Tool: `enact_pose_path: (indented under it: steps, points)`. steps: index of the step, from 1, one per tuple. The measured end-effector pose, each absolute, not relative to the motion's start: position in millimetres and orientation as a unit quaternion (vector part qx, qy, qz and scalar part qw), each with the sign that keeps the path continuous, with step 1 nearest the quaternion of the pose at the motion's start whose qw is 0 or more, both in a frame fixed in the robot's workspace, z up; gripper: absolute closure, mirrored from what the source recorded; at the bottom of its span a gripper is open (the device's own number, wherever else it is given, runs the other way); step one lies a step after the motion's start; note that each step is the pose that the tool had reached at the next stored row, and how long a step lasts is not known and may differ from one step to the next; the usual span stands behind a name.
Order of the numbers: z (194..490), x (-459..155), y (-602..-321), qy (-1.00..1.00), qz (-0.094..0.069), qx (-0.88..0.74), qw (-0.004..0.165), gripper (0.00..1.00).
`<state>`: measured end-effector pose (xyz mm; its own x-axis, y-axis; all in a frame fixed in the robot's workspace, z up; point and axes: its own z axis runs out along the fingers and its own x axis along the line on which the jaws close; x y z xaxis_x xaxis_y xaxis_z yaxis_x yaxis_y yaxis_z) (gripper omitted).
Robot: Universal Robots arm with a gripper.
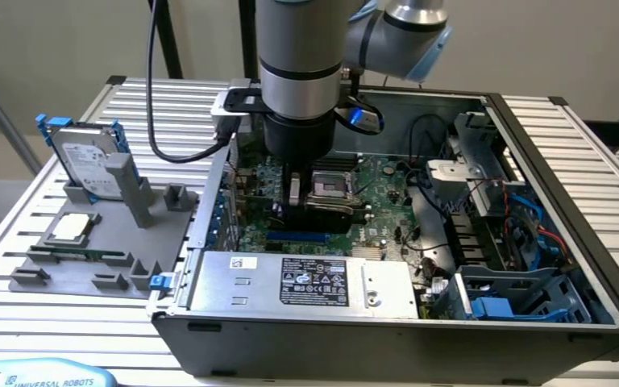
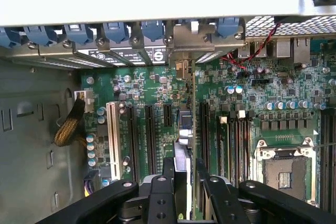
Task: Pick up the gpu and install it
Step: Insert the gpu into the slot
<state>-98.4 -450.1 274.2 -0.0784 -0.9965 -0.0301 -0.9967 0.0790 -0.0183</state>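
The gpu (image 2: 184, 129) shows edge-on in the wrist view, as a thin card standing upright over the black expansion slots (image 2: 149, 135) of the green motherboard (image 2: 247, 85). Its silver bracket end (image 2: 184, 43) sits at the case's rear slot openings. My gripper (image 2: 185, 174) is shut on the card, with one black finger (image 2: 168, 174) on each side. In the exterior view, the gripper (image 1: 301, 193) reaches down into the open computer case (image 1: 567, 201), next to the processor socket (image 1: 331, 187).
A grey holder (image 1: 94, 266) at the exterior view's left carries a silver hard drive with blue rails (image 1: 81, 153) and a small square processor chip (image 1: 75, 227). The power supply (image 1: 299, 282) lies along the case's near edge. Cables and drive bays (image 1: 492, 210) crowd the case's right side.
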Motion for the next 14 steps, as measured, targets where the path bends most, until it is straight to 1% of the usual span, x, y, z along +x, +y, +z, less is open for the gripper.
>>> enact_pose_path:
  steps: [14]
  points:
    - [266.2, -100.3, -449.5, 0.734, 0.003, -0.679, 0.017, 0.73]
